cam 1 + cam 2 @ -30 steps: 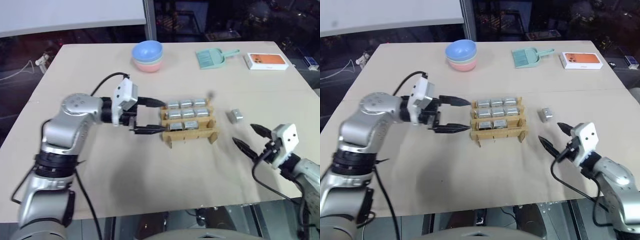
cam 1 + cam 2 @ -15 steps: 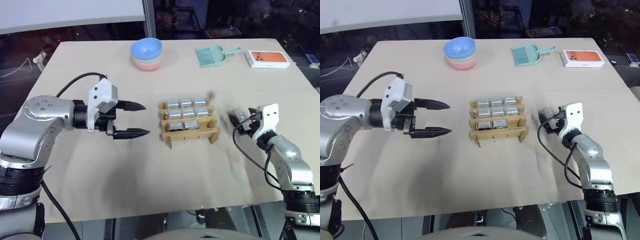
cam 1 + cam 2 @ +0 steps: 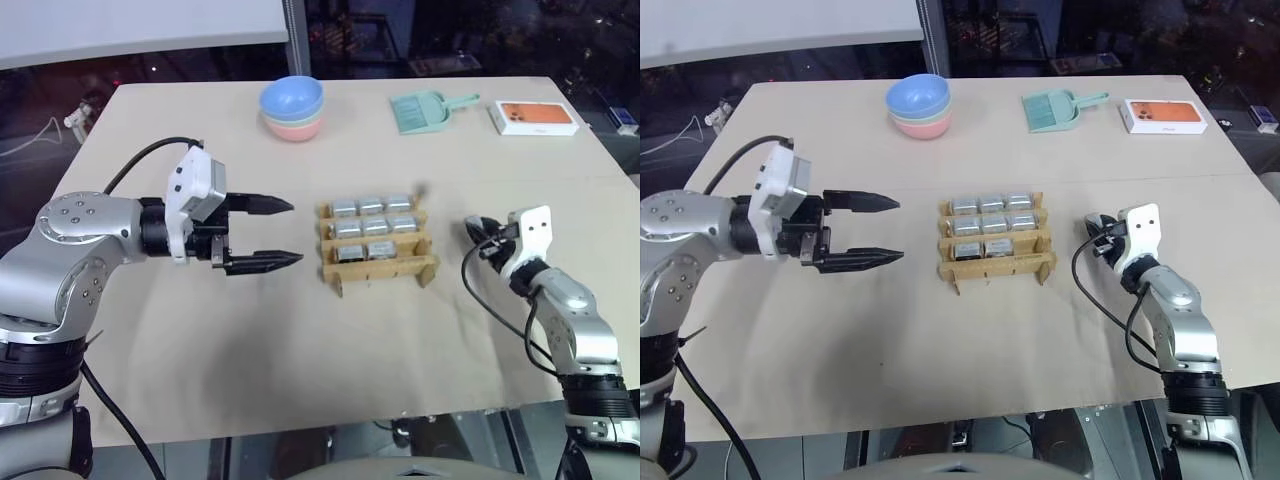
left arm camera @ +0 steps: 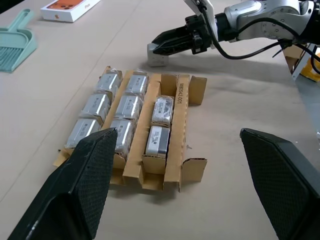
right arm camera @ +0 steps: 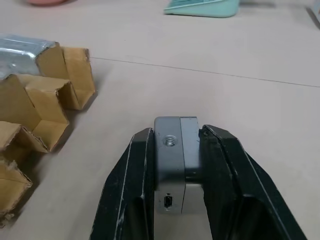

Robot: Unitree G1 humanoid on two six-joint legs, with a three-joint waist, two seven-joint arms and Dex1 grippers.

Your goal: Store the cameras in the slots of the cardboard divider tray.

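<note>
The brown cardboard divider tray [image 3: 385, 270] sits mid-table with several silver-grey cameras [image 3: 372, 228] in its slots; the right slot of its near row is empty. To the right of the tray, my right gripper [image 5: 175, 132] is shut on one more camera [image 5: 172, 165], which rests on the table with a black finger on each side. The left wrist view shows the same grip, with that camera [image 4: 156, 56] beyond the tray [image 4: 181, 100]. My left gripper [image 3: 292, 232] hangs open left of the tray, apart from it, holding nothing.
At the back of the table stand stacked bowls [image 3: 293, 108] with a blue one on top, a green dustpan [image 3: 425, 110] and an orange-and-white flat box [image 3: 535, 117]. Bare tabletop lies in front of the tray and between it and each gripper.
My right gripper reached forward to the loose camera and shut on it. My left gripper drew back from the tray's left side and stays open.
</note>
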